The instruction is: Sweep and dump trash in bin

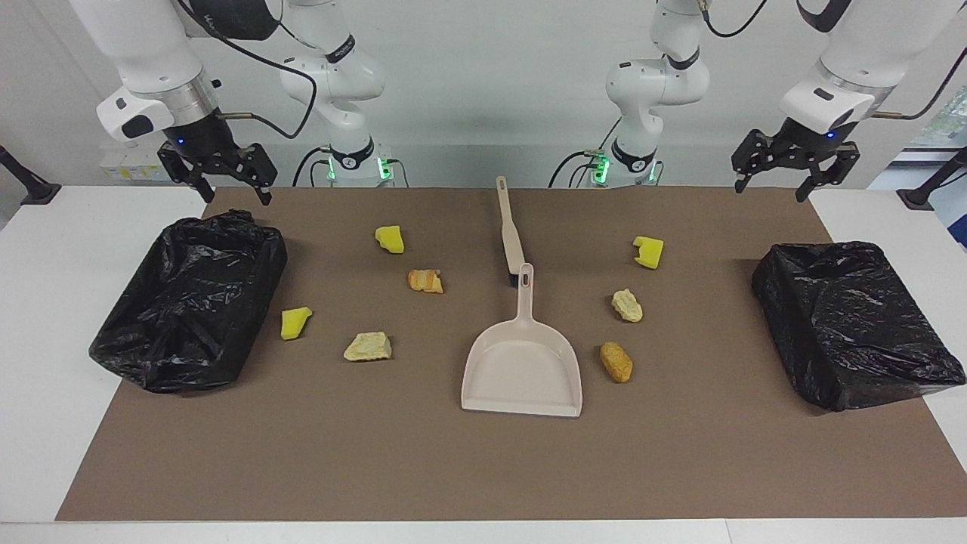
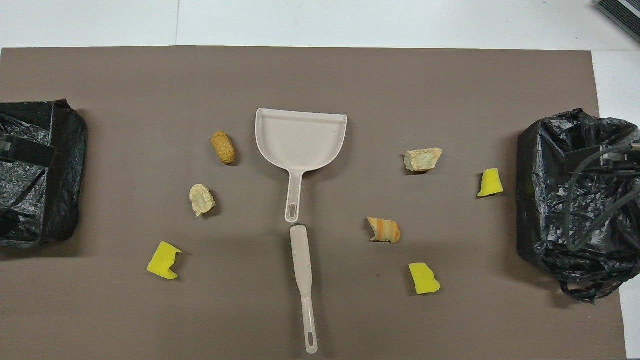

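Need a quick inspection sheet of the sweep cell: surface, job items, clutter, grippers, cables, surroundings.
Surface: brown mat on white table.
Job's things: seven trash chunks scattered; dustpan and brush lie end to end mid-mat; a black-lined bin at each end, the other by the left arm.
Clutter: nothing seen.
Grippers: left gripper and right gripper raised, jaws open, empty.
Cables: black leads along arms.
Surroundings: white wall.

Yellow and tan trash (image 1: 390,239), beige dustpan (image 1: 523,370), black bins (image 1: 189,298).
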